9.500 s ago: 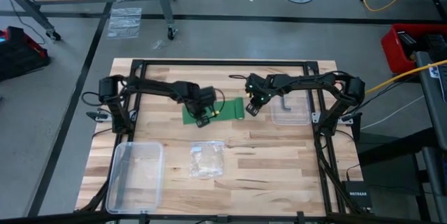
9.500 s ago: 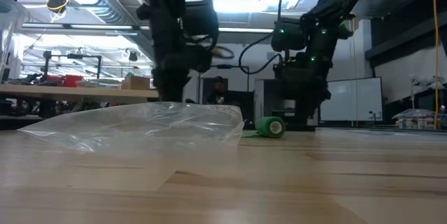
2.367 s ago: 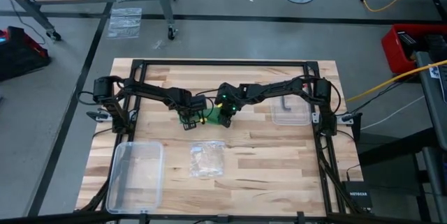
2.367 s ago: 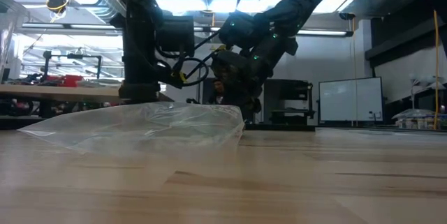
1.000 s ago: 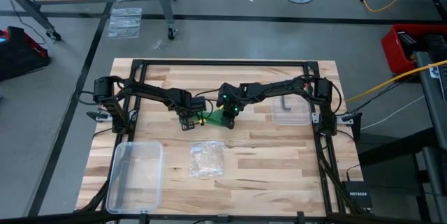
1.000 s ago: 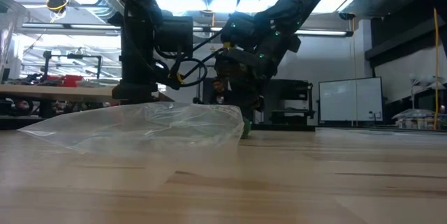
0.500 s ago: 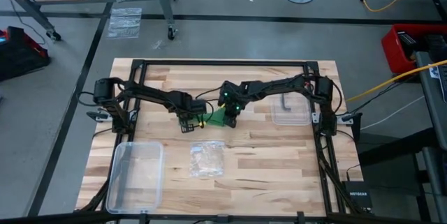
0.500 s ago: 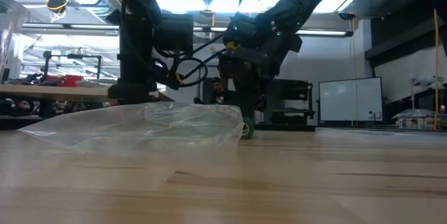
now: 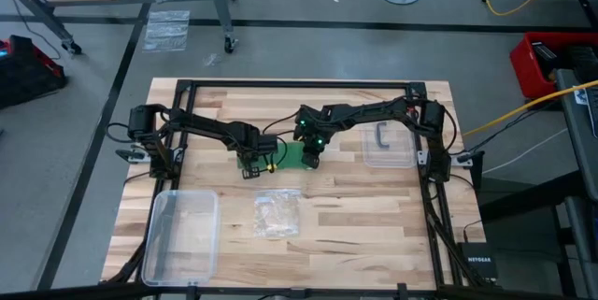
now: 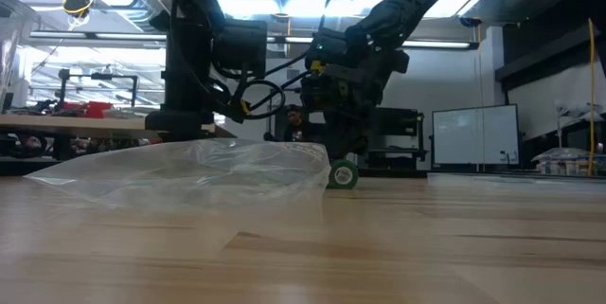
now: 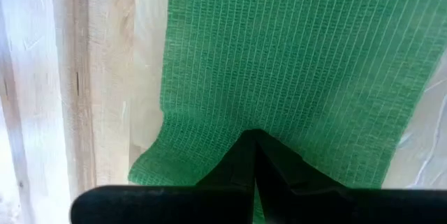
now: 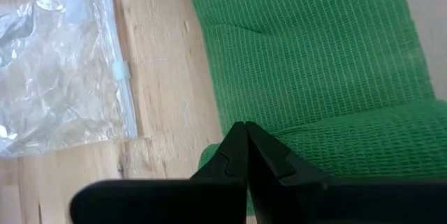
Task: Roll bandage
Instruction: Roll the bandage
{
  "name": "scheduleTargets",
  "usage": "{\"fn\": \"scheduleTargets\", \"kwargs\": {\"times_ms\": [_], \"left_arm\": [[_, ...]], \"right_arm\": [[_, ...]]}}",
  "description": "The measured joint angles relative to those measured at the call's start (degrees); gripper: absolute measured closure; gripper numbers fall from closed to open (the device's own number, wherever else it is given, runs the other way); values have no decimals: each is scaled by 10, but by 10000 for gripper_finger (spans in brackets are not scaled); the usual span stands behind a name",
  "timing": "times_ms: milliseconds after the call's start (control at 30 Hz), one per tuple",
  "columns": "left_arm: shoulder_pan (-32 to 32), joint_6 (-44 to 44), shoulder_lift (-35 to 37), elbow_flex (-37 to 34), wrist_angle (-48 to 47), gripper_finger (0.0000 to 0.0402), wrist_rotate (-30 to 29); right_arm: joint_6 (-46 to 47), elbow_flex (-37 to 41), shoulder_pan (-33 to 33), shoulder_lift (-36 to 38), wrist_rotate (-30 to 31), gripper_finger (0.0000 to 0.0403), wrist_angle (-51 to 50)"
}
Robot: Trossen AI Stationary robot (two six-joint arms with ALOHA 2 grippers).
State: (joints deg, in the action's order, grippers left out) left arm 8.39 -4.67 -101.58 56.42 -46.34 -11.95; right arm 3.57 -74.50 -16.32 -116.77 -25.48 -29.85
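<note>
The bright green bandage (image 9: 291,155) lies at the table's middle as a flat strip (image 11: 293,63) with a small roll (image 10: 343,174) at its right end. My left gripper (image 9: 249,168) is shut and stands on the strip's left end. My right gripper (image 9: 313,159) is shut and slants down at the roll (image 12: 349,144). In the low view the clear bag hides the strip, and only the roll shows, standing on the table. My left gripper (image 11: 253,137) presses its shut fingertips down on the flat strip close to its free end (image 11: 209,151), coming from above. The strip lies flat on the wood under them. My right gripper (image 12: 244,128) sets its shut fingertips where the flat strip meets the roll (image 12: 279,137), slanting down from the table's right. The roll rests on the table.
A crinkly clear plastic bag (image 9: 277,213) lies just nearer than the bandage. A clear plastic box (image 9: 182,235) stands at the near left corner. A clear lid or tray with a dark handle (image 9: 387,144) lies right of my right gripper.
My right gripper has moved a little toward the table's right edge, and the roll has gone with it: in the low view it now shows fully beside the bag. More flat green strip shows between the two grippers.
</note>
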Motion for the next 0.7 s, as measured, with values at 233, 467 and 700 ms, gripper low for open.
{"fn": "scheduleTargets", "kwargs": {"times_ms": [233,467,700], "left_arm": [[-1,1,1,-1,-7,401,-45],[-2,-21,5,6,-3,401,-80],[-5,-25,48,4,10,401,-76]], "right_arm": [[1,1,-1,3,-11,403,11],[3,6,-1,32,6,403,11],[-2,6,-2,47,51,403,7]]}}
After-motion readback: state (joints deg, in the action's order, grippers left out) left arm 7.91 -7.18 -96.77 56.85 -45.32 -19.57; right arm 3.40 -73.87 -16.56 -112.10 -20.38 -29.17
